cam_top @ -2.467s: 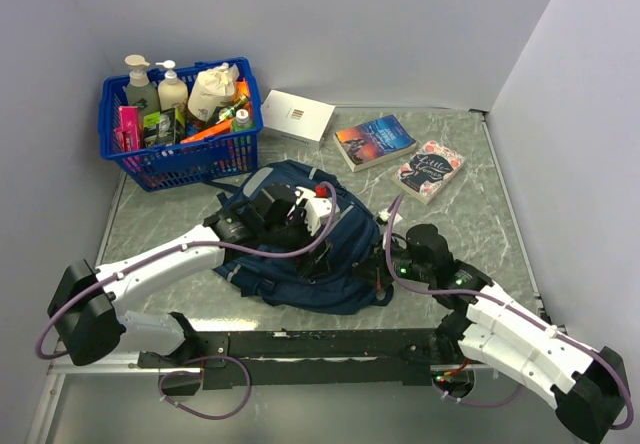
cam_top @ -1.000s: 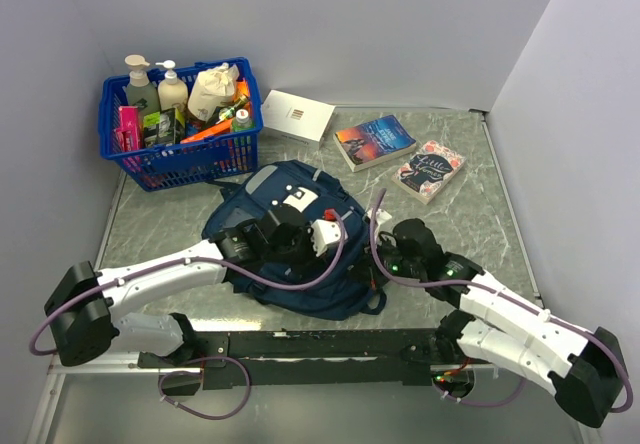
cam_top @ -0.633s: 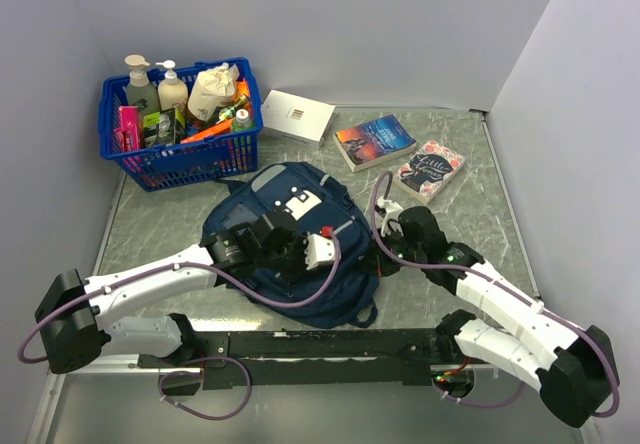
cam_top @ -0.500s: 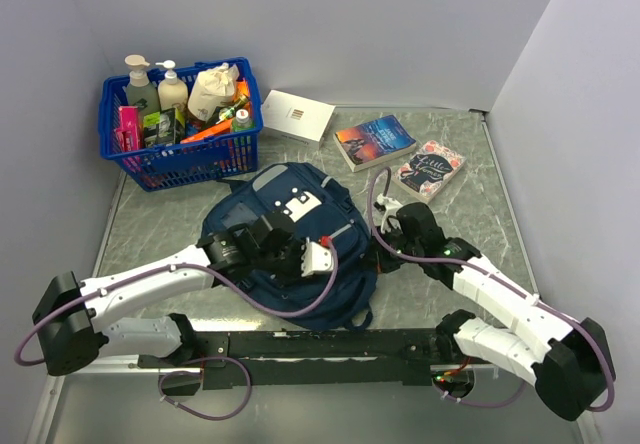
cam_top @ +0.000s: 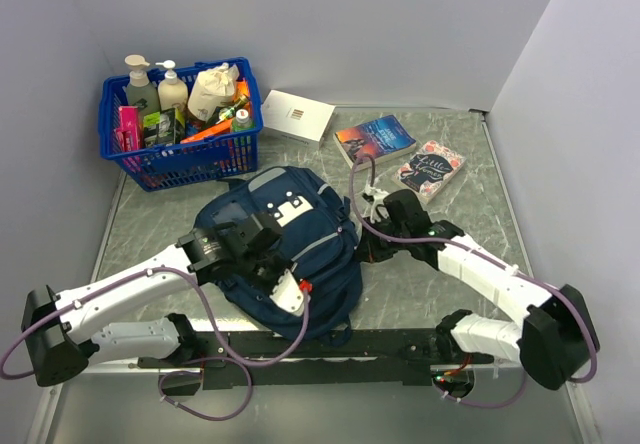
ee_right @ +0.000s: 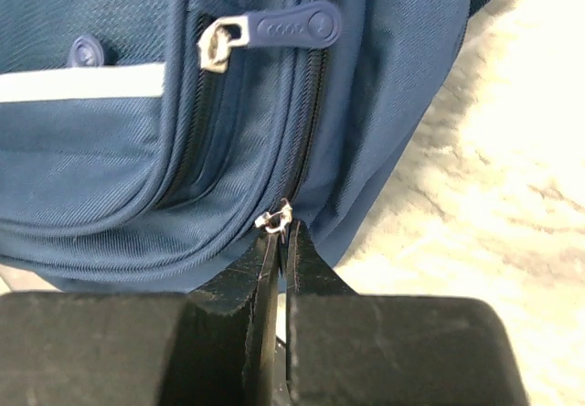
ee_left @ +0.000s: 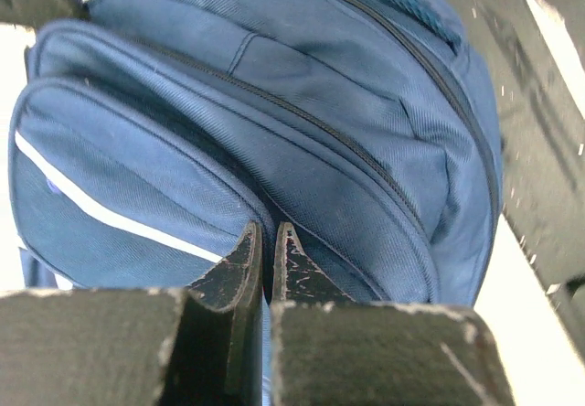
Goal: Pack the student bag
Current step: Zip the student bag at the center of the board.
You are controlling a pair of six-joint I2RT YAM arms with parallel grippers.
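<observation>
We see the student bag lying flat at the table's centre, reaching toward six o'clock. Our left end effector is closed, nipping bag fabric along a zip seam. Our right end effector is closed on a metal zipper pull at the bag's three o'clock edge.

Blue basket sits crammed with bottles; right of it, white box, then blue book, floral book, on marbled tabletop.
</observation>
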